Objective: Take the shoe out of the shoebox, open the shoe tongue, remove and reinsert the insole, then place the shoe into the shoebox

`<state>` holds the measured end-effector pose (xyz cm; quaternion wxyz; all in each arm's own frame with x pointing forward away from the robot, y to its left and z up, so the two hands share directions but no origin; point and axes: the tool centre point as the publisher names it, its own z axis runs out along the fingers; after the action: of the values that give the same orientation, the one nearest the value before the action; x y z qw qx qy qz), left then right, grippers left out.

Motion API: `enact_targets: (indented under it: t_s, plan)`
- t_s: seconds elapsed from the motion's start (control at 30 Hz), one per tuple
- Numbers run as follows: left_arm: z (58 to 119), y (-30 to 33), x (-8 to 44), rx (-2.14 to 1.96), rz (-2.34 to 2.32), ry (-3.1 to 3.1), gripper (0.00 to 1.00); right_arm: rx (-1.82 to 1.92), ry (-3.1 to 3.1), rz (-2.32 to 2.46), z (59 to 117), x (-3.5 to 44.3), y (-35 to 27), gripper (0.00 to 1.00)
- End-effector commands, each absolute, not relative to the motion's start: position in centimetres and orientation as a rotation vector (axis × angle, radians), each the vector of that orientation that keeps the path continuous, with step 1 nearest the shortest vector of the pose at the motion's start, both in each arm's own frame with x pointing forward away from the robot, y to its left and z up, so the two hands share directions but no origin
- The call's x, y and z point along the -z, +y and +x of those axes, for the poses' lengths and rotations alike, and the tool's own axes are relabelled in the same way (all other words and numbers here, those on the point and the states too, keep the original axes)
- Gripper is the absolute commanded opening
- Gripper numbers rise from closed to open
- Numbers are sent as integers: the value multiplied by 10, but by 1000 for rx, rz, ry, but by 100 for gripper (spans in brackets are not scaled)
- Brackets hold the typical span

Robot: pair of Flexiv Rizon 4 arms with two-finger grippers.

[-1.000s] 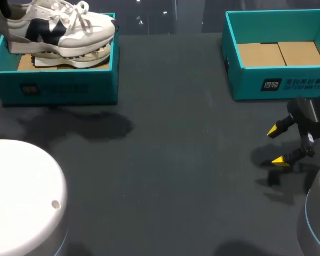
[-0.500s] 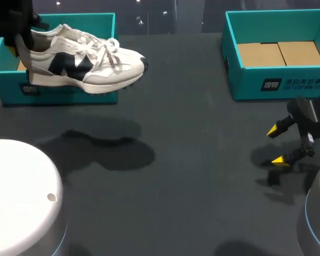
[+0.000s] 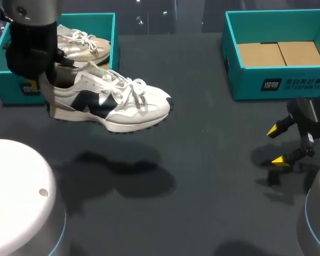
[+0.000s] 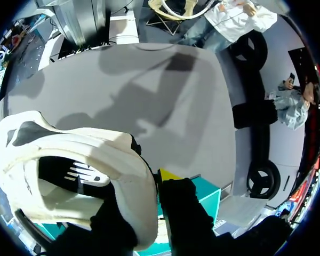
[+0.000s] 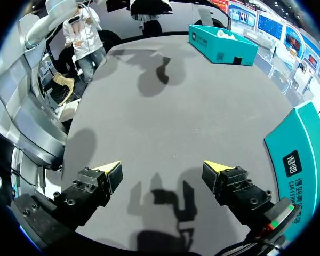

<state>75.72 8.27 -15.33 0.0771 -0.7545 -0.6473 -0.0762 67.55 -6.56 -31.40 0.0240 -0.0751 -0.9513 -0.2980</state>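
**Head view: shoe in the air, held only at the heel**

In the head view the shoe (image 3: 109, 104) hangs at the left of the frame, above the table (image 3: 202, 160) and just in front of the left shoebox (image 3: 113, 37). Its shadow lies apart from it, lower in the frame, so I judge that it touches nothing. My left jaws hold it at the heel. In the left wrist view the heel wall of the shoe (image 4: 69, 165) stands between my two dark fingers (image 4: 184, 213), one inside the opening and one outside. A second shoe (image 3: 82, 45) lies in that box. My right jaws are wide and hold nothing, low at the right edge of the frame, well apart from the shoe and below the right shoebox (image 3: 280, 82).

The danger, I think, is the grip itself. Only a soft, padded edge is pinched, and the whole length of the shoe reaches out to one side. The toe can sink and turn the shoe in my jaws, or the heel can slip out. If I set it down tilted, it may fall on its side, and then the tongue will be hard to reach. The loose laces can also catch on something.
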Motion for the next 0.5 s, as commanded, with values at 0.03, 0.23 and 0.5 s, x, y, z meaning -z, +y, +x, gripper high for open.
enact_targets:
  t_s: [0.03, 0.23, 0.5]
  plan:
    - [752, 79, 157, 307, -2296, -1961, 0, 921, -2945, -233, 675, 314, -66, 100]
    - [752, 79, 157, 307, -2296, -1961, 0, 921, -2945, -233, 675, 314, -66, 100]
    - [746, 69, 172, 302, -2268, -1981, 0, 921, -2945, -233, 675, 314, -66, 100]
